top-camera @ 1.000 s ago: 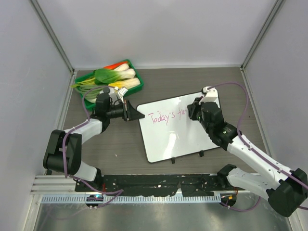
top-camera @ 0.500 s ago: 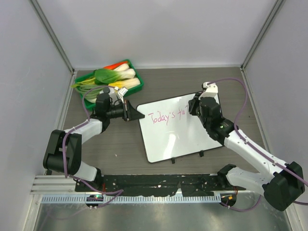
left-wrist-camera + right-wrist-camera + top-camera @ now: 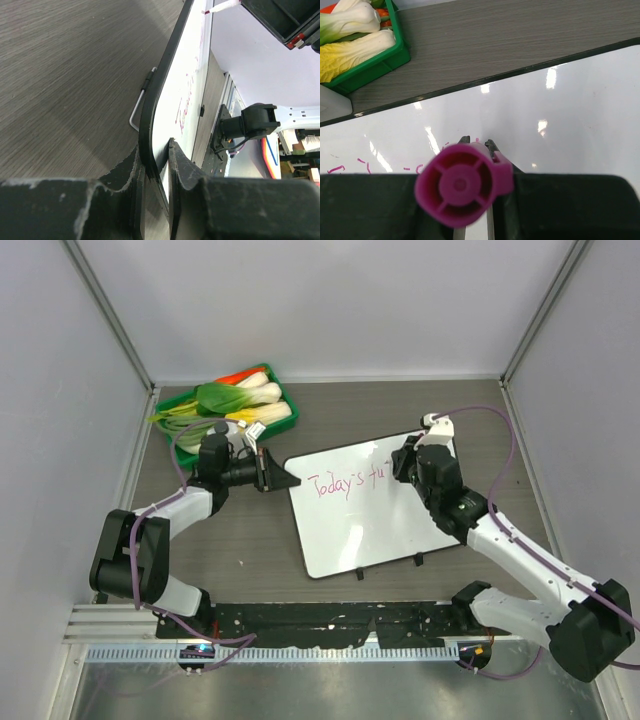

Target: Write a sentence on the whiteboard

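The pink sentence [image 3: 345, 482] "Today's fu" is seen on the glossy whiteboard [image 3: 370, 525], pinched by the left gripper [image 3: 280, 480]; a marker [image 3: 462, 184] is clamped by the right gripper [image 3: 402, 468], over the grey table [image 3: 240, 540]

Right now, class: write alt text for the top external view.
The left claw grips the corner of a whiteboard while the right claw holds a marker at the end of pink script, "Today's fu". A green tray of vegetables sits beyond.

White tubular links and bulky black joint housings on left arm [image 3: 185, 506] and right arm [image 3: 522, 556]. Thin purple cable [image 3: 508, 455] looped loosely beside each. Matte black left gripper [image 3: 156, 150], finger edges scuffed and chipped grey-white; black right gripper [image 3: 477, 141].
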`<state>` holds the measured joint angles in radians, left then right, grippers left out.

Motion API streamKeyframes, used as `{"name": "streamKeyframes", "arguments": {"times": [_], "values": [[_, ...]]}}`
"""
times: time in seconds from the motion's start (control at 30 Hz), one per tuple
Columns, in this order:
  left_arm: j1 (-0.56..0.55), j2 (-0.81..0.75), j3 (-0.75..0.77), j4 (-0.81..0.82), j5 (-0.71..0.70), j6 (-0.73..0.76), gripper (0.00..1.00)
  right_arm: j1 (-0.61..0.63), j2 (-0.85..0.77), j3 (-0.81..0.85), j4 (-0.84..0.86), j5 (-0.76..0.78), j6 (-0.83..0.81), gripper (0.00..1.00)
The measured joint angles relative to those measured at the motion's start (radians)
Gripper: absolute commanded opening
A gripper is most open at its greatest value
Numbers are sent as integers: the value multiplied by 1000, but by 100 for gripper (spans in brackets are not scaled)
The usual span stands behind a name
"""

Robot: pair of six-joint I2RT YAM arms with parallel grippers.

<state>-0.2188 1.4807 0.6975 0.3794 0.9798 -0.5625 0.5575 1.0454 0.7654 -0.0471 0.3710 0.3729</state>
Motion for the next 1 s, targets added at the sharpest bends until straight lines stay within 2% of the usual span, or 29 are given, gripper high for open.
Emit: {"name": "streamKeyframes", "arguments": {"times": [0.57, 1.0], "values": [[-1, 0, 0, 0, 0, 0, 0, -2, -76, -62, -53, -63, 16, 2], [-1, 0, 0, 0, 0, 3, 0, -2, -81, -65, -54, -45, 18, 1]]}}
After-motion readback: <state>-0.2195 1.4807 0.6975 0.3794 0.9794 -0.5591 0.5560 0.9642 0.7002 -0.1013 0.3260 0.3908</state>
